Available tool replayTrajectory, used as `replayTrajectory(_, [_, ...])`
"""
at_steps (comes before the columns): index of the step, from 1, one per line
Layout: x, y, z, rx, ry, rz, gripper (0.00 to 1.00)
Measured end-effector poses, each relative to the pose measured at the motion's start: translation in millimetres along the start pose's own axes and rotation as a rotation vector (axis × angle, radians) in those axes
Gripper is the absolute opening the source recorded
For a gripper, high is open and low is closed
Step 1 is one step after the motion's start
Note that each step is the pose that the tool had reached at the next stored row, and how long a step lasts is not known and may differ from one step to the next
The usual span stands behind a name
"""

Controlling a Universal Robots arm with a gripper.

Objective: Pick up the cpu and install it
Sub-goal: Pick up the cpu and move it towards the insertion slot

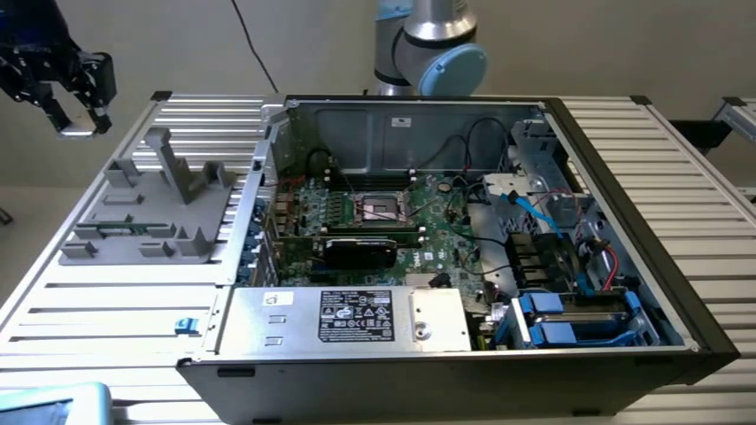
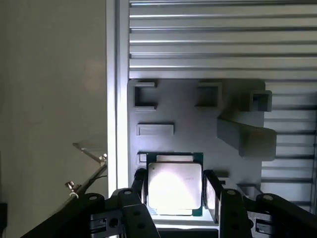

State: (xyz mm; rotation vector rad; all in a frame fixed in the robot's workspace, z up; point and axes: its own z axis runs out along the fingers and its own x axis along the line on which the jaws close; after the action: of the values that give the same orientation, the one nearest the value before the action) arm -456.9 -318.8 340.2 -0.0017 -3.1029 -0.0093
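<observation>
Across the worktop (image 1: 661,159), the open case (image 1: 413,124) sits mid-frame in the exterior view, the grey fixture (image 1: 142,221) at frame left. At upper left we find the pincer (image 1: 78,124) hanging clear of both, well apart from the socket (image 1: 381,206) at frame centre, clamped on the cpu (image 2: 174,184) by opposite edges. We judge the chip should ride level, grip firm, no tilt.

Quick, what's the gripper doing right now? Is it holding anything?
The gripper: closed on the cpu, holding it up above the table.
</observation>
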Motion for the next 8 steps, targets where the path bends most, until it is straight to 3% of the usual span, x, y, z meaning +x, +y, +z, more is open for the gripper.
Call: replayTrajectory(8, [-23.5, 0.2, -33.3, 0.0018, 0.0025, 0.000, 0.56])
